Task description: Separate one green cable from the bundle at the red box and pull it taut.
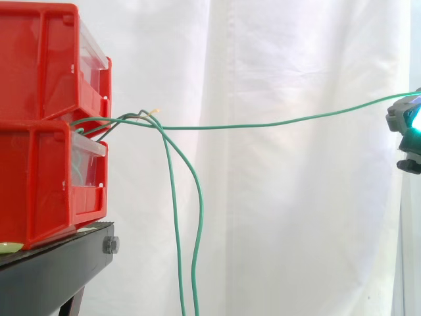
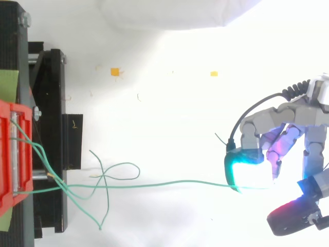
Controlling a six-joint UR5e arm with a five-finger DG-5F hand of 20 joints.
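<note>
The hand (image 2: 288, 117), its fingers (image 2: 248, 172) pinched on one green cable (image 1: 263, 124), holds it well away from the red box (image 1: 39, 66) with a slight sag, so a slow, level outward pull should tauten it without dragging the loose cables (image 1: 200, 217).

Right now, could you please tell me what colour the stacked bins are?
The bins are red, clearest in the side view.

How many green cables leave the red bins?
3 green cables: the pulled cable runs from the red bins to the hand; two hanging cables drop side by side past the stand. More may be hidden inside.
</note>
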